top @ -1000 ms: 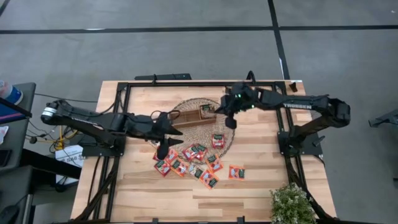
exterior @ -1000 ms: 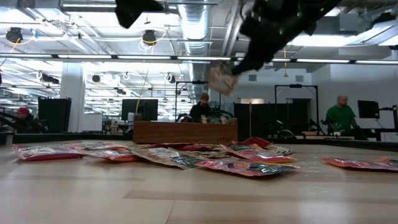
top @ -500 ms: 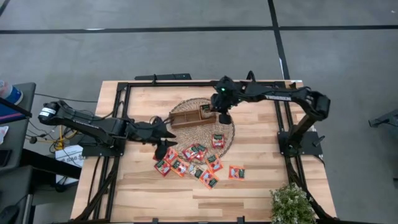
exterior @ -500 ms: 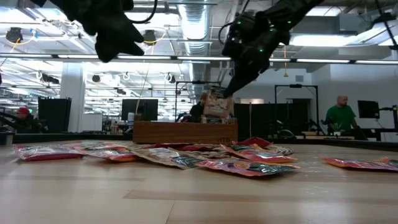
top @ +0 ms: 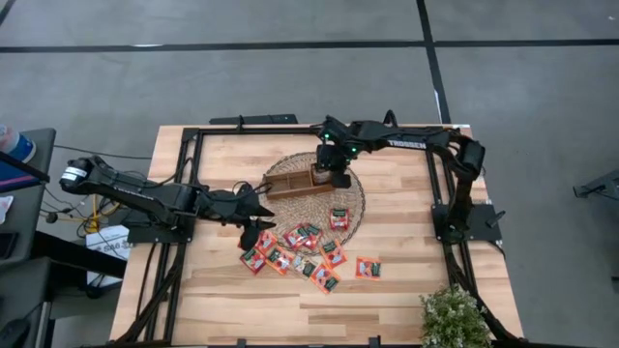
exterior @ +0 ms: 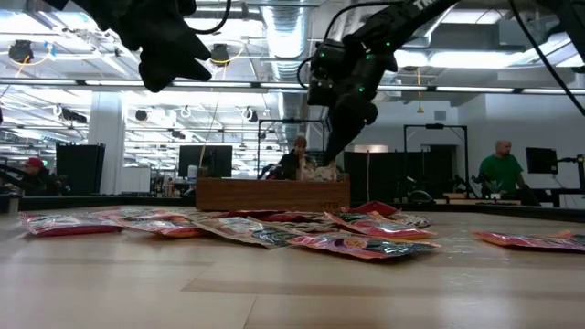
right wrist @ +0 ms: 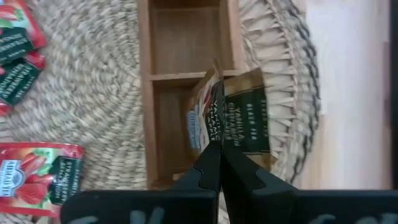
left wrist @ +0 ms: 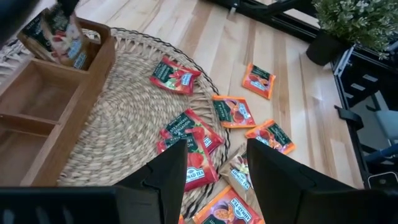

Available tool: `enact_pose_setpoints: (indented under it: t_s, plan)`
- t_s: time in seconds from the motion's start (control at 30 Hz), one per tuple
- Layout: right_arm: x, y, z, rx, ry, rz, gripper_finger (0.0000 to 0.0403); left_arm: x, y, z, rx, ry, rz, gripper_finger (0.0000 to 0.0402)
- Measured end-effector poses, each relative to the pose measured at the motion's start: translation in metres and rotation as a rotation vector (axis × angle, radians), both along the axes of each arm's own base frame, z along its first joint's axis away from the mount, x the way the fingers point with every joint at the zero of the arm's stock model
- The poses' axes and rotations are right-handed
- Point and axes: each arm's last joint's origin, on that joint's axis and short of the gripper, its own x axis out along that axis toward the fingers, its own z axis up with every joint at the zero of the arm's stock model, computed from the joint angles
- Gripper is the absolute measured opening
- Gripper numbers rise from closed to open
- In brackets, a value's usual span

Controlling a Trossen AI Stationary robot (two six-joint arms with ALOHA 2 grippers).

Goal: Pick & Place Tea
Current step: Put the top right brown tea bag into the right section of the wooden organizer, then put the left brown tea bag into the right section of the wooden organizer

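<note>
**Q:** Where is my right gripper (right wrist: 217, 146)?

**A:** I have it over the wooden tray's (top: 290, 184) end compartment, fingers pinched shut on one tea sachet (right wrist: 202, 115), which hangs edge-up beside a darker sachet (right wrist: 245, 118) standing in that compartment. The tray sits on the round woven mat (top: 353, 198).

**Q:** And the left gripper (left wrist: 214, 165)?

**A:** I hold it above the mat's near edge, jaws apart, gripping nothing. Below it, red-orange tea sachets (top: 295, 249) lie scattered across the mat's rim and the table (top: 406, 280).

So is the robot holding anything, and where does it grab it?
The right tool pinches a tea packet by its edge, over the wooden tray. The left tool holds nothing.
</note>
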Motion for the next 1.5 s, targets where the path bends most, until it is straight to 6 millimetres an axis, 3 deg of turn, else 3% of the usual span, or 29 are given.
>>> enact_pose_setpoints:
  t_s: [0.27,0.73,0.97,1.27,1.37,1.5]
  plan:
    - [0.002,-0.001,0.003,-0.026,0.011,-0.003,0.0014,0.0,0.0,-0.001,-0.001,0.007,-0.003,0.0158]
    - [0.0,0.005,0.01,-0.087,0.051,0.005,0.0134,-0.001,0.0,-0.002,0.002,0.024,-0.004,0.0158]
    - [-0.014,0.021,0.055,-0.163,-0.052,-0.025,0.0144,-0.006,0.002,-0.009,-0.027,0.11,0.048,0.0158]
    - [-0.057,0.051,0.126,-0.136,-0.247,-0.026,0.0133,-0.04,0.017,-0.037,-0.053,0.415,0.611,0.0158]
    - [-0.07,0.058,0.141,-0.068,-0.308,-0.01,0.0135,-0.05,0.019,-0.043,-0.036,0.513,0.696,0.0158]
    - [-0.081,0.065,0.153,-0.005,-0.357,0.011,0.0141,-0.049,0.019,-0.047,-0.043,0.541,0.71,0.0158]
